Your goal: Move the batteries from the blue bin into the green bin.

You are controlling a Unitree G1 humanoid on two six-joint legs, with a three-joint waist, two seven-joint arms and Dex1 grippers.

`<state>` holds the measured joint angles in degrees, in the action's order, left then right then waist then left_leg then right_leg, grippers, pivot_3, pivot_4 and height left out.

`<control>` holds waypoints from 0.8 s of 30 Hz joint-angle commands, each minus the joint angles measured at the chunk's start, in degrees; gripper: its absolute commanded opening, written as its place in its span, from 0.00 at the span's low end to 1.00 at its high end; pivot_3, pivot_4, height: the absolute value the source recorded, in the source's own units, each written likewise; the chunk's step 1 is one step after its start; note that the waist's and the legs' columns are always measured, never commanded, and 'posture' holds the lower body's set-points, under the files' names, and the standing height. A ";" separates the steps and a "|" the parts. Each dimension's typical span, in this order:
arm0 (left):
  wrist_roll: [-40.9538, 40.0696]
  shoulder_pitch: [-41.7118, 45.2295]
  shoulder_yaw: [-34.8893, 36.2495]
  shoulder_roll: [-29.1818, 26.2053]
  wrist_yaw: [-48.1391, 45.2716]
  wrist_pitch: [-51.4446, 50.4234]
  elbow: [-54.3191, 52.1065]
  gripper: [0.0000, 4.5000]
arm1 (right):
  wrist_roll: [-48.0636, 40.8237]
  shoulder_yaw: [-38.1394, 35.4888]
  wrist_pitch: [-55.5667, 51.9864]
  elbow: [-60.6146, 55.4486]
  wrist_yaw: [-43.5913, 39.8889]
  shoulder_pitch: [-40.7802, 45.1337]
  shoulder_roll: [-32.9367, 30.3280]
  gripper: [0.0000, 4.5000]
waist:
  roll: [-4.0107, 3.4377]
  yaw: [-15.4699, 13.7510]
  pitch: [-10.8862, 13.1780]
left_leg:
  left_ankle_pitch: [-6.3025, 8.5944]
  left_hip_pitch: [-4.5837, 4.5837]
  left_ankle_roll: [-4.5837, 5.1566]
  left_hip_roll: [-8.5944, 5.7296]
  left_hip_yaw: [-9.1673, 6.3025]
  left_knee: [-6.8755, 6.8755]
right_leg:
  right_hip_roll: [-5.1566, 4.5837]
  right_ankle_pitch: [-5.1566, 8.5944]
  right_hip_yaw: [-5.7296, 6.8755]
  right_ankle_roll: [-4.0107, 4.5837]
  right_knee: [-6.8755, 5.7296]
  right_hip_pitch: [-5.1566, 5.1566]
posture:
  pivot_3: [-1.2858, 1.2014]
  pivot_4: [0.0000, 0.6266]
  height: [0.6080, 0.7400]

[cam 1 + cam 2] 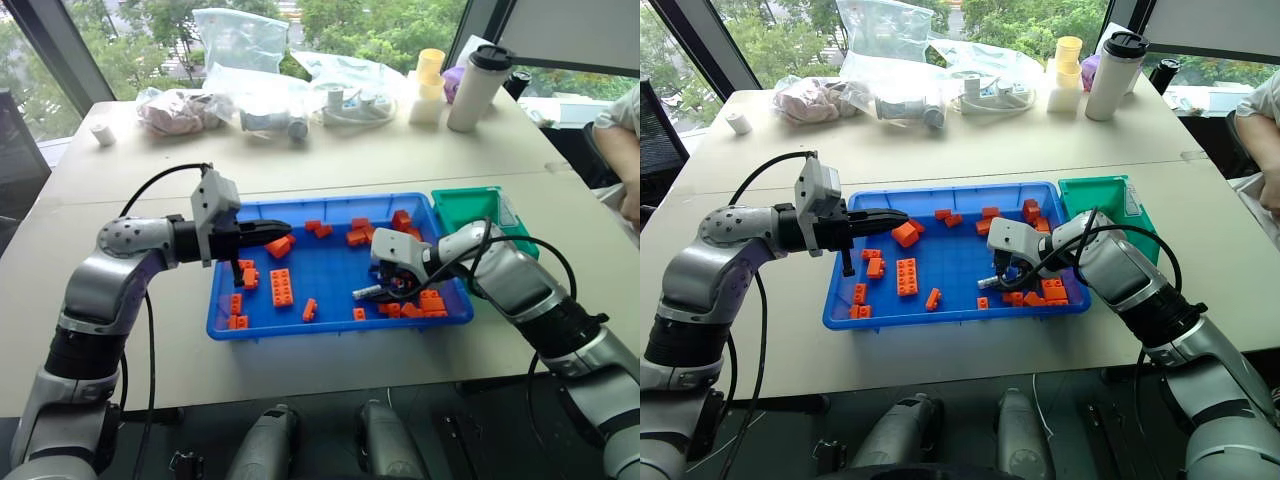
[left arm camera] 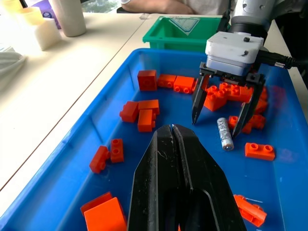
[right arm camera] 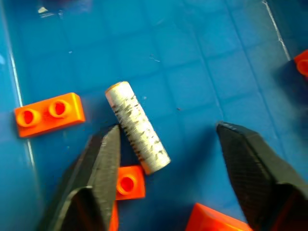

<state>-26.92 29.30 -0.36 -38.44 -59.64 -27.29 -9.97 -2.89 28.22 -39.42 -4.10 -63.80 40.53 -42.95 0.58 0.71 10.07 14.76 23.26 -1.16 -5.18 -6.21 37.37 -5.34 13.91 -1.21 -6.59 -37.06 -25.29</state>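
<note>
On the bench [image 1: 330, 165], the blue bin [image 1: 330, 325] sits touching the green bin [image 1: 462, 206]. The left pincer [image 1: 268, 230], pressed together, hovers over orange bricks [image 1: 281, 287]. The right pincer [image 2: 222, 115] stands spread astride a battery [image 3: 137, 127] lying on the blue bin's floor.

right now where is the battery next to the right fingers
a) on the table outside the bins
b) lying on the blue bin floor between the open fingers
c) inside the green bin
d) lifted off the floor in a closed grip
b: the battery lies flat on the blue bin floor, with the right gripper fingers spread either side of it, not yet clamped.
</note>
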 commanded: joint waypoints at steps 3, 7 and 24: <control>-0.27 0.89 0.77 -0.21 0.00 0.86 -1.07 0.00 | 0.24 -2.16 -0.55 -1.01 0.93 0.90 1.28 0.02 | 0.00 0.00 0.00 | -0.01 0.00 -0.02 0.00 0.00 0.00 | 0.00 0.00 0.00 0.00 0.00 0.00 | 0.52 0.24 1.00; -0.25 0.94 0.80 -0.11 0.01 0.98 -0.94 0.00 | -1.80 -7.82 -5.07 -2.48 4.15 3.07 2.71 0.01 | 0.00 -0.01 0.00 | -0.01 0.01 -0.02 0.00 0.00 0.00 | 0.00 0.00 -0.01 0.00 0.00 -0.01 | 0.52 0.24 1.00; -0.82 2.90 -0.38 2.12 -1.40 1.16 1.54 0.00 | -4.53 -35.16 -23.49 -5.56 19.95 -6.49 -10.42 0.01 | 0.00 -1.06 0.00 | 0.09 0.05 0.16 -0.01 0.08 -0.01 | -0.04 0.00 -0.04 0.00 0.02 -0.03 | 0.52 0.24 1.00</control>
<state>-26.94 30.73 -1.35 -36.05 -60.86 -26.63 -7.87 -6.34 -5.12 -62.68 -6.72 -43.92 33.96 -52.55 0.58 -0.34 10.07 14.85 23.31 -1.00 -5.18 -6.13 37.36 -5.37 13.91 -1.25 -6.59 -37.04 -25.32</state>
